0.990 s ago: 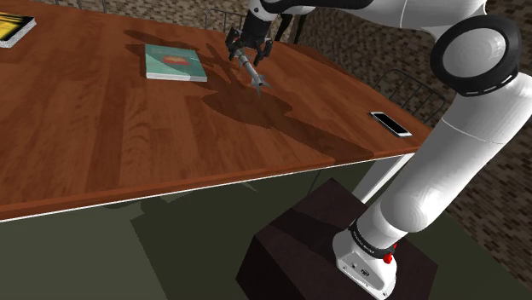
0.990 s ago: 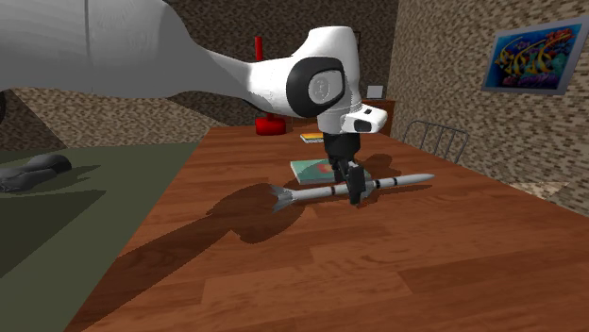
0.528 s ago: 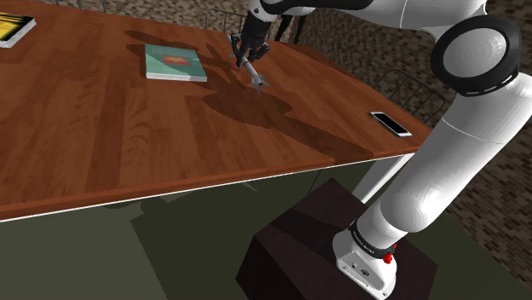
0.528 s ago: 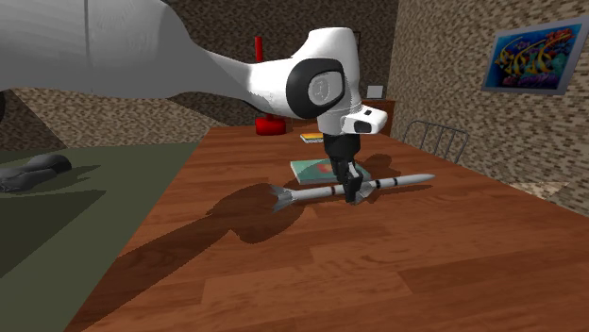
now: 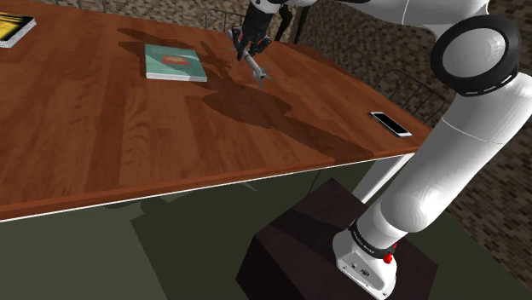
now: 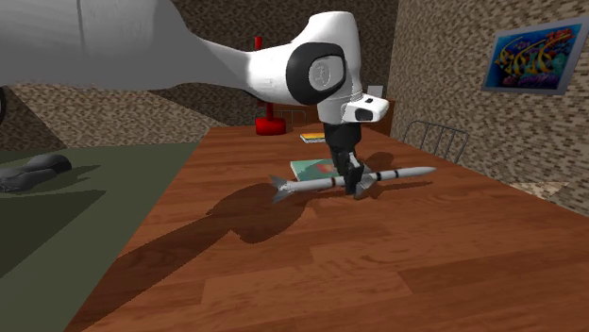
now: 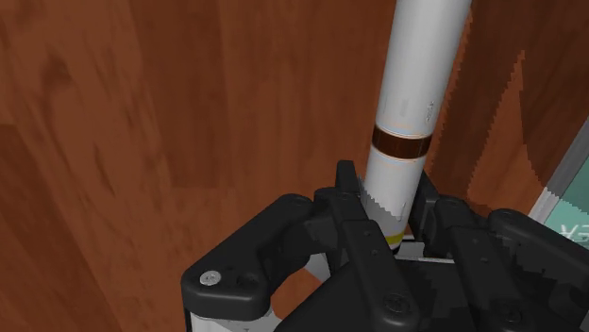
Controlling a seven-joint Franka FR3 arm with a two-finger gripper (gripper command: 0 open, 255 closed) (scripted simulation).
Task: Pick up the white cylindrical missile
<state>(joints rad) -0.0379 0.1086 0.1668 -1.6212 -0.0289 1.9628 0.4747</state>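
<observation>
Two black fingers point(image 7: 347, 193) of the gripper point(image 7: 387, 203) press on either side of the white missile point(image 7: 415, 85). They are clamped on its round body just behind a brown band and a thin yellow ring. Under it runs the reddish wooden table point(image 7: 189, 113), where the missile's shadow falls a little apart from the body, so it seems to hang just above the boards. A teal book point(image 7: 568, 203) lies beside the gripper, and the pale marks on its cover are too small to read. In the second exterior view the missile point(image 6: 396, 175) is nearly level, finned tail toward that view's left and pointed nose toward its right. The gripper point(image 6: 354, 186) grips it near the middle, with the teal book point(image 6: 307, 170) flat on the table just behind. In the shoulder view the book's cover point(image 5: 176, 63) carries a reddish figure, but no title can be made out. A phone point(image 5: 390, 124) lies near the table's edge at that view's right, well apart from the missile point(image 5: 258, 72). A yellow-striped book point(image 5: 13, 30) sits at the far left corner, and the dark stand point(image 5: 324, 247) is at lower right. Farther back are a metal chair point(image 6: 436, 141), a red object point(image 6: 267, 121) and a blue-framed picture point(image 6: 527, 58) of bright swirls on the stone wall.
</observation>
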